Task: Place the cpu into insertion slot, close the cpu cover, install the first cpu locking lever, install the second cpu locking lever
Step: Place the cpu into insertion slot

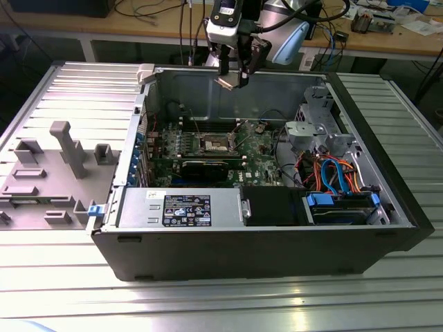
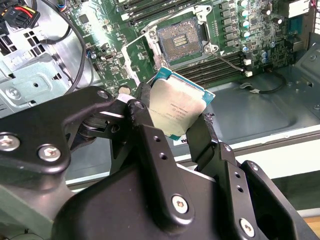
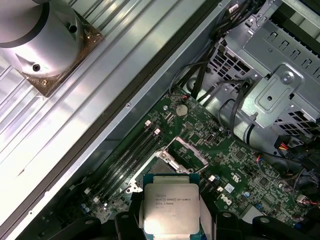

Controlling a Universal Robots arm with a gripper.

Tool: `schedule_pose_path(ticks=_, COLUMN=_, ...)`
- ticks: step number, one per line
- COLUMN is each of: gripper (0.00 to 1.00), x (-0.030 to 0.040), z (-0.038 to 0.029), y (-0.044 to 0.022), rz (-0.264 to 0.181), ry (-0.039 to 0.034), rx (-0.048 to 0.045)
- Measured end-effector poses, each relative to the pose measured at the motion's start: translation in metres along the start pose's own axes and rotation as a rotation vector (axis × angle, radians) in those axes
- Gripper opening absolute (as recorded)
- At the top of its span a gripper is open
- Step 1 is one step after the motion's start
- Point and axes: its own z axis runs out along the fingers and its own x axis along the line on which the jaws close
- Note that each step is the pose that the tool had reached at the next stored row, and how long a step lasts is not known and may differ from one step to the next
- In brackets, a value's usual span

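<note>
An open case (image 1: 242, 256) lies on its side on the ribbed table (image 1: 387, 304), with the motherboard (image 1: 256, 149) flat on its floor. In the exterior view the hand (image 1: 235, 72) hangs high above the case's far wall, well clear of the board.

The socket (image 1: 216, 143) is well apart from the hand. It sits lower, nearer the camera and slightly toward the exterior view's left. Its contact field is uncovered in the second wrist view (image 2: 180, 42).

The hand (image 2: 172, 120) is closed on the cpu (image 2: 175, 107), with its fingers (image 2: 142, 107) pinching two opposite edges. The metal top faces the wrist cameras. The cpu is almost square, so it has hardly any long axis. It looks tilted rather than level with the board. In the first wrist view the cpu (image 3: 169, 210) sits just short of the socket (image 3: 172, 160) in line of sight, so I judge that the gap left to close is mostly downward.
</note>
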Motion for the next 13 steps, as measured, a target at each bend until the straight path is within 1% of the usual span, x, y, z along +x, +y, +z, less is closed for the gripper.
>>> schedule_pose_path(ticks=8, gripper=0.53, x=0.0000, z=0.0000, y=0.0000, rz=0.004, ry=-0.0004, rx=-0.0001)
schedule_pose_path(ticks=13, gripper=0.53, x=0.0000, z=0.0000, y=0.0000, rz=0.018, ry=-0.0015, rx=-0.0003)
